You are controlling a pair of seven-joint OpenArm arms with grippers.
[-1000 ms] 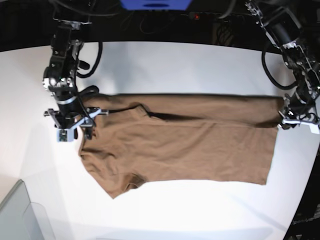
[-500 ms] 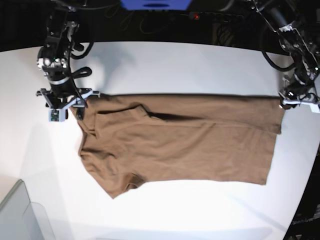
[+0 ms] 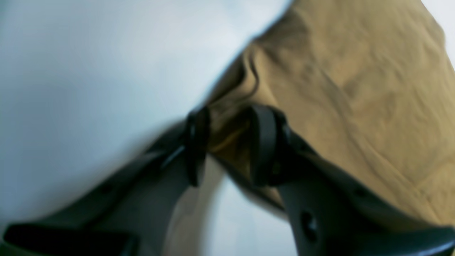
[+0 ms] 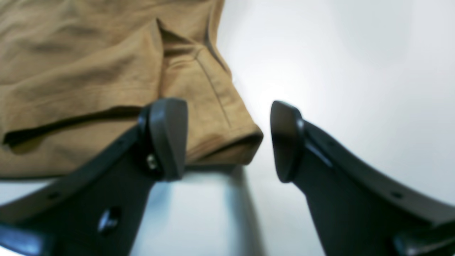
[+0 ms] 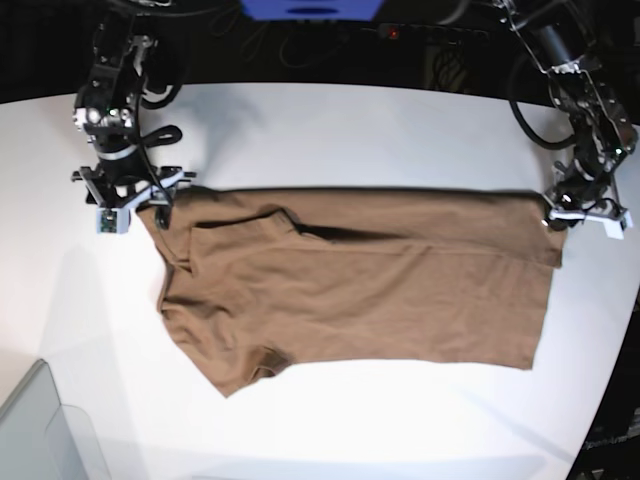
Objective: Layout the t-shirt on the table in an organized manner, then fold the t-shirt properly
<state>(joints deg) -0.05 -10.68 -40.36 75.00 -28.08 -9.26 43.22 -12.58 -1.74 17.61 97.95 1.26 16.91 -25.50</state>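
Observation:
The tan-brown t-shirt (image 5: 360,290) lies spread on the white table (image 5: 350,130), folded lengthwise, collar end at the left and hem at the right. My left gripper (image 5: 574,217) is at the hem's far right corner. In the left wrist view it (image 3: 227,142) is part open, with a bunched bit of the t-shirt (image 3: 355,89) between its fingers. My right gripper (image 5: 133,205) hovers at the far left corner of the shirt. The right wrist view shows it (image 4: 227,138) open, with a hemmed corner of the t-shirt (image 4: 106,81) lying loose between its fingers (image 4: 167,138).
A grey translucent bin (image 5: 40,430) sits at the near left corner. The table's curved far edge meets a dark background with cables and a blue object (image 5: 310,8). Bare white tabletop surrounds the shirt on every side.
My right gripper opened, let go of the shirt's left corner and drew back toward the far left. My left gripper shifted slightly farther back with the hem corner, bending the right end of the far edge inward.

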